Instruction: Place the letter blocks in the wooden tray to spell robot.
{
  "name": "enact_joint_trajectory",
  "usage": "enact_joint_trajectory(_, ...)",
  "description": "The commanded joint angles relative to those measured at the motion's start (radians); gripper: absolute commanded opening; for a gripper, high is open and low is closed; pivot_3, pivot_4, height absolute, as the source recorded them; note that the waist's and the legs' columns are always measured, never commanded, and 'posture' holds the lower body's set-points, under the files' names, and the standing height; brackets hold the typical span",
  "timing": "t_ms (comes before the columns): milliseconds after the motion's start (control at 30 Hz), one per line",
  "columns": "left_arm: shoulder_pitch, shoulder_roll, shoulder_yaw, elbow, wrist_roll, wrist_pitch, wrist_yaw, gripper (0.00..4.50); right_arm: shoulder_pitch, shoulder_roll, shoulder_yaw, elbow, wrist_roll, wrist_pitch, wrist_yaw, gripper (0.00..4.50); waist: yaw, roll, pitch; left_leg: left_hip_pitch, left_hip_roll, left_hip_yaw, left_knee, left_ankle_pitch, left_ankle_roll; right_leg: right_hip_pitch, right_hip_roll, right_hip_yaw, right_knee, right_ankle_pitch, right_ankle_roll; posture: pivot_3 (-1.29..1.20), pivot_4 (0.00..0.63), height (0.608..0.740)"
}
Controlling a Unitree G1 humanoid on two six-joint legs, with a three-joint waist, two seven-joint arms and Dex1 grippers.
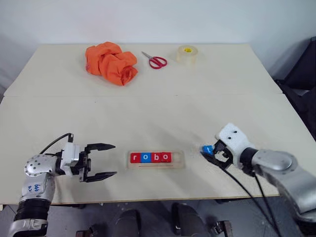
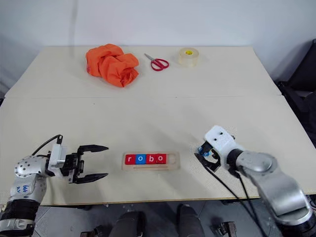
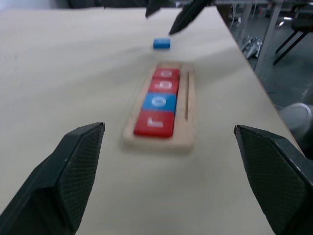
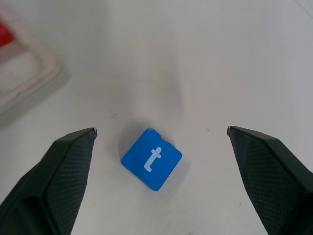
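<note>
From the head camera, a pale table (image 1: 163, 113) holds the wooden tray (image 1: 155, 159) with four tiles reading r, o, b, o. The left gripper (image 1: 100, 161) sits just left of it, jaws spread, empty. The right gripper (image 1: 213, 154) hovers over the blue t tile (image 1: 206, 148), right of the tray.

Left wrist: the tray lies ahead, the blue tile beyond.

Right wrist: the t tile lies flat on the table between wide-apart fingers (image 4: 54, 176), untouched.

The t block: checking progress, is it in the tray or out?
Out. The t block lies on the table beside the wooden tray, whose last slot is empty.
</note>
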Motion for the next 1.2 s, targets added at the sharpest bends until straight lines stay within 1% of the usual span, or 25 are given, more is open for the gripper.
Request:
enact_joint_trajectory(33, 0.021, 0.017, 0.003, -0.005, -0.036, -0.026, -0.112, 4.50, -0.038, -0.067, 0.058, 0.114, -0.028, -0.208, 0.162, 4.47, 0.001, 0.000, 0.000, 0.000, 0.000, 0.000, 0.000, 0.000, 0.000, 0.000, 0.000, 0.000, 0.000, 0.000, 0.000, 0.00, 0.150, 0.740)
enact_joint_trajectory(133, 0.039, 0.016, 0.011, -0.012, -0.040, -0.032, -0.105, 4.50, -0.093, -0.098, 0.137, 0.255, -0.085, -0.373, 0.271, 4.47, 0.001, 0.000, 0.000, 0.000, 0.000, 0.000, 0.000, 0.000, 0.000, 0.000, 0.000, 0.000, 0.000, 0.000, 0.000, 0.00, 0.150, 0.740)
enact_joint_trajectory(300, 0.075, 0.006, 0.014, -0.051, -0.049, -0.041, -0.082, 4.50, -0.176, -0.088, 0.231, 0.435, -0.161, -0.533, 0.388, 4.47, 0.001, 0.000, 0.000, 0.000, 0.000, 0.001, 0.001, 0.000, 0.000, 0.000, -0.001, 0.000, 0.000, 0.001, 0.001, 0.00, 0.150, 0.740)
enact_joint_trajectory(500, 0.116, 0.007, 0.029, -0.089, -0.056, -0.043, -0.062, 4.50, -0.234, -0.080, 0.266, 0.566, -0.208, -0.629, 0.467, 4.47, 0.001, 0.000, 0.000, 0.000, 0.000, 0.001, 0.001, 0.000, 0.000, 0.000, -0.001, 0.000, 0.000, 0.001, 0.001, 0.00, 0.150, 0.740)
enact_joint_trajectory(700, 0.134, 0.011, 0.039, -0.113, -0.059, -0.039, -0.050, 4.50, -0.253, -0.080, 0.282, 0.651, -0.232, -0.710, 0.539, 4.47, 0.005, 0.000, 0.000, 0.000, -0.001, 0.001, 0.003, 0.000, 0.000, 0.001, -0.003, 0.000, 0.001, 0.001, 0.001, 0.00, 0.150, 0.740)
enact_joint_trajectory(733, 0.136, 0.013, 0.040, -0.117, -0.060, -0.038, -0.048, 4.50, -0.254, -0.073, 0.282, 0.657, -0.233, -0.713, 0.542, 4.09, 0.005, -0.001, 0.000, 0.000, -0.002, 0.001, 0.003, 0.000, 0.000, 0.001, -0.004, 0.000, 0.001, 0.001, 0.002, 0.00, 0.150, 0.740)
enact_joint_trajectory(767, 0.138, 0.014, 0.042, -0.119, -0.061, -0.037, -0.048, 4.50, -0.254, -0.068, 0.281, 0.662, -0.233, -0.716, 0.544, 3.91, 0.005, -0.001, -0.001, 0.000, -0.002, 0.001, 0.003, 0.000, 0.000, 0.001, -0.004, 0.000, 0.001, 0.001, 0.002, 0.00, 0.150, 0.740)
enact_joint_trajectory(800, 0.139, 0.015, 0.043, -0.121, -0.062, -0.036, -0.047, 4.50, -0.257, -0.062, 0.281, 0.669, -0.237, -0.720, 0.546, 3.52, 0.004, -0.002, -0.001, 0.000, -0.002, 0.001, 0.003, 0.000, 0.000, 0.001, -0.004, 0.000, 0.001, 0.001, 0.002, 0.00, 0.150, 0.740)
enact_joint_trajectory(867, 0.139, 0.016, 0.046, -0.123, -0.063, -0.035, -0.046, 4.50, -0.261, -0.052, 0.279, 0.680, -0.245, -0.728, 0.547, 2.91, 0.002, -0.002, -0.001, 0.001, -0.002, 0.001, 0.003, 0.000, 0.000, 0.002, -0.004, 0.000, 0.001, 0.001, 0.002, 0.00, 0.150, 0.740)
enact_joint_trajectory(933, 0.137, 0.016, 0.051, -0.126, -0.067, -0.030, -0.042, 4.50, -0.273, -0.041, 0.276, 0.694, -0.250, -0.731, 0.544, 2.17, 0.002, -0.002, -0.001, 0.002, -0.002, 0.001, 0.003, 0.000, -0.001, 0.002, -0.004, 0.001, 0.002, 0.002, 0.002, 0.00, 0.150, 0.740)
enact_joint_trajectory(967, 0.136, 0.013, 0.059, -0.130, -0.075, -0.025, -0.034, 4.50, -0.279, -0.036, 0.274, 0.699, -0.250, -0.730, 0.544, 1.92, 0.001, -0.002, -0.001, 0.003, -0.002, 0.001, 0.003, 0.000, -0.001, 0.003, -0.004, 0.001, 0.002, 0.002, 0.001, 0.00, 0.150, 0.740)
enact_joint_trajectory(1000, 0.134, 0.009, 0.066, -0.135, -0.084, -0.018, -0.025, 4.50, -0.285, -0.032, 0.272, 0.705, -0.253, -0.733, 0.543, 1.51, -0.001, -0.002, -0.001, 0.003, -0.002, 0.001, 0.003, 0.000, -0.001, 0.003, -0.004, 0.001, 0.002, 0.002, 0.001, 0.00, 0.150, 0.740)
enact_joint_trajectory(1067, 0.129, 0.001, 0.078, -0.144, -0.099, -0.004, -0.010, 4.50, -0.293, -0.025, 0.267, 0.716, -0.258, -0.737, 0.542, 1.02, 0.000, -0.002, -0.001, 0.004, -0.001, 0.002, 0.003, 0.001, -0.001, 0.003, -0.004, 0.002, 0.002, 0.002, 0.000, 0.00, 0.150, 0.740)
enact_joint_trajectory(1167, 0.121, -0.007, 0.089, -0.156, -0.108, 0.017, 0.008, 4.50, -0.305, -0.020, 0.261, 0.729, -0.261, -0.741, 0.547, 0.08, 0.001, -0.002, -0.001, 0.005, -0.001, 0.003, 0.003, 0.001, -0.001, 0.003, -0.004, 0.002, 0.003, 0.002, 0.000, 0.00, 0.150, 0.740)
enact_joint_trajectory(1200, 0.120, -0.007, 0.090, -0.157, -0.106, 0.020, 0.008, 4.50, -0.307, -0.020, 0.258, 0.730, -0.260, -0.741, 0.548, 0.01, 0.002, -0.002, -0.001, 0.005, -0.001, 0.002, 0.003, 0.001, -0.001, 0.003, -0.004, 0.002, 0.003, 0.002, 0.000, 0.00, 0.150, 0.740)
